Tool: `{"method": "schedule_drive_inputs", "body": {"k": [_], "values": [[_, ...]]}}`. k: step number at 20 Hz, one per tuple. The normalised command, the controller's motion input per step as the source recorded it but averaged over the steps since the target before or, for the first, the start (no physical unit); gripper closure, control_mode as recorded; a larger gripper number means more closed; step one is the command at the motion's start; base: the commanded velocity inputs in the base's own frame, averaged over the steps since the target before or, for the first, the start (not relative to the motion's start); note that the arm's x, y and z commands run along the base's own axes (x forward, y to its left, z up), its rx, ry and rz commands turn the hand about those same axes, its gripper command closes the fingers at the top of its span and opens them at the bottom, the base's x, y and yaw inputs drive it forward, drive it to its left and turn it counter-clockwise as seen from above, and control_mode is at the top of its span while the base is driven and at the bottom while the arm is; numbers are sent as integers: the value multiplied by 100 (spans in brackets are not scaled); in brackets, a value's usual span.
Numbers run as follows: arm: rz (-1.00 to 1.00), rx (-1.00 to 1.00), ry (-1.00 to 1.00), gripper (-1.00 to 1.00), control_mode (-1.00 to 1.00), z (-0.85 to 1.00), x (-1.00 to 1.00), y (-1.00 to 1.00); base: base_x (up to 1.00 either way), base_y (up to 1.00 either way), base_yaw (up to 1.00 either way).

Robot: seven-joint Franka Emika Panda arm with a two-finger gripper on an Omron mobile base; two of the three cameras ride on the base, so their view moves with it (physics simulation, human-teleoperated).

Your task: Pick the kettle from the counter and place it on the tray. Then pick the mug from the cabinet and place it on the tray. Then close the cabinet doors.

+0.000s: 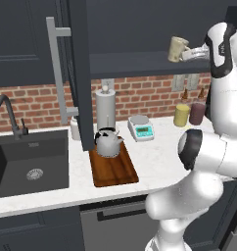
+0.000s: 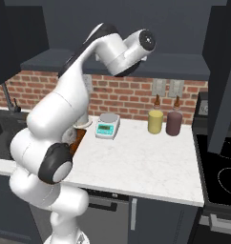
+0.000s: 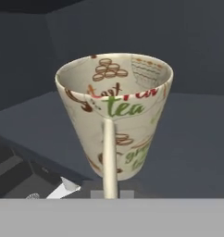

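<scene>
A cream mug point(image 1: 177, 49) printed with tea motifs hangs slightly tilted at the front edge of the cabinet shelf point(image 1: 135, 63), with my gripper point(image 1: 186, 53) shut on its loop handle. In the hand view the mug point(image 3: 115, 111) is close up, its handle facing the camera between my gripper point(image 3: 111, 193) jaws, with the dark shelf behind. The silver kettle point(image 1: 108, 142) stands on the far end of the reddish-brown tray point(image 1: 114, 170) on the white counter point(image 1: 159, 157). One cabinet door point(image 1: 80, 73) stands open, edge-on, its bar handle point(image 1: 54, 68) on the left. Another open door point(image 2: 223, 81) is at the right.
A paper-towel roll point(image 1: 105, 108) stands behind the kettle and a small scale point(image 1: 141, 128) to its right. Yellow point(image 1: 181, 115) and maroon point(image 1: 197, 112) canisters sit by the brick wall. The sink point(image 1: 30, 164) with its faucet is left; a stovetop point(image 2: 222, 176) is right.
</scene>
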Motion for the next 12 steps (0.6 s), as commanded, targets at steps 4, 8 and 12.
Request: {"method": "schedule_drive_inputs", "body": {"k": [4,8,12], "values": [[7,-3,-8,100,-100,8,-76,1,0,0,0],[10,-4,-5,100,-100,16,-79,6,0,0,0],[12,-9,0,100,-100,10,-90,13,0,0,0]]}}
